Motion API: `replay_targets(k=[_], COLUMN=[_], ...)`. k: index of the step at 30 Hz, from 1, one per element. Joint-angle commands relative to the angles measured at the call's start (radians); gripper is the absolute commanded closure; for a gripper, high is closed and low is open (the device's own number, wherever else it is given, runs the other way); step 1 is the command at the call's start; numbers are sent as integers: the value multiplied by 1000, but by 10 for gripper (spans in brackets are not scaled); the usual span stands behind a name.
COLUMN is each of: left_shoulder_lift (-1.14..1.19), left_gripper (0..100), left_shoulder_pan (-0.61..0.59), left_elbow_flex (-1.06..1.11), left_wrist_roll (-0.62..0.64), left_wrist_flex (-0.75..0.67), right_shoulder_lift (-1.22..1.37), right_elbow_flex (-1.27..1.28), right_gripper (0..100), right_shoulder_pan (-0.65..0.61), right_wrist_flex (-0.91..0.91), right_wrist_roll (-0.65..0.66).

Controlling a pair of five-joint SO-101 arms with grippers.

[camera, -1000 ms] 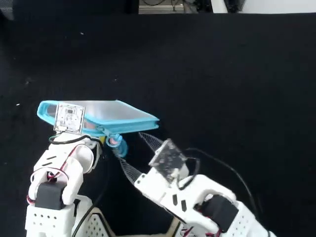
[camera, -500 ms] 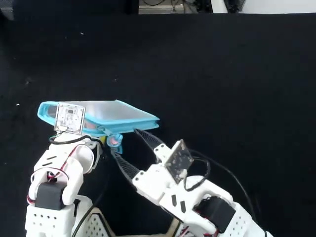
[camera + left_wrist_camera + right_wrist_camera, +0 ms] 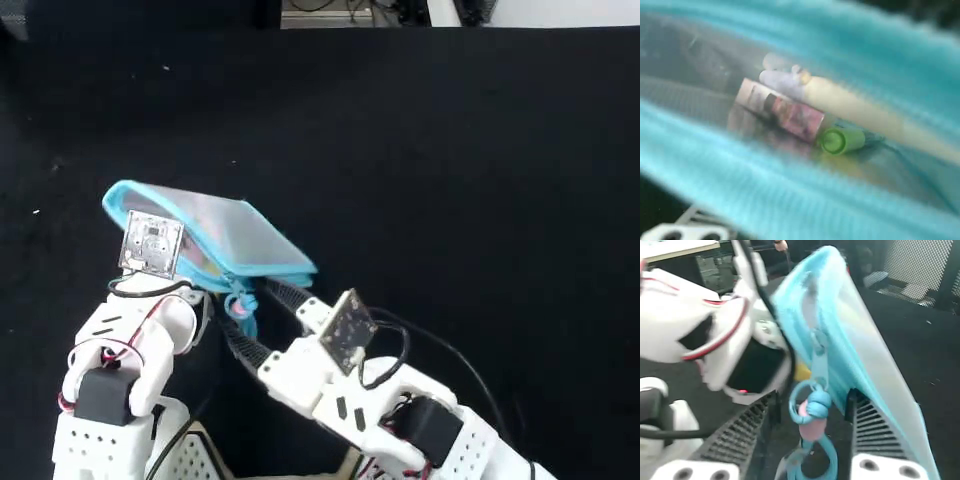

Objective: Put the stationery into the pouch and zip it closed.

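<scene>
r hand (image 3: 811, 399) open astride zip pull (image 3: 813, 409) of pouch (image 3: 860, 340); l hand hidden, can't tell.

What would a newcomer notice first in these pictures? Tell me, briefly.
The blue pouch stands out against the black table, right in front of the left arm. The right end effector is open on either side of the pouch's zipper pull. Through the pouch's clear wall lie a green-capped marker and a cream pen.

pouch (image 3: 240, 235): turquoise, clear panel; pen cap (image 3: 839, 141): green; zip charm (image 3: 811, 430): pink; table (image 3: 450, 150): black
</scene>
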Motion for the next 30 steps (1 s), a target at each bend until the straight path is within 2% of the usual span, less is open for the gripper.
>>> replay_targets(k=[1,6,11,19,26,30], left_shoulder_lift=[-9,-9,-9,-9,-9,-9], left_gripper=[829,829,829,829,829,829], left_shoulder_pan=[5,10,10,10,10,7], left_elbow_flex=[-15,-15,-13,-13,-12,-12], left_wrist_roll=[8,8,8,5,3,3], left_wrist_flex=[-25,-21,-21,-20,-20,-20], right_shoulder_lift=[-77,-77,-77,-77,-68,-67], right_elbow_flex=[-12,-44,-65,-180,-302,-337], right_gripper=[769,786,942,988,987,987], right_shoulder_pan=[64,87,86,87,87,87], right_wrist_flex=[5,46,48,55,55,55], right_wrist_roll=[-3,-3,26,104,173,270])
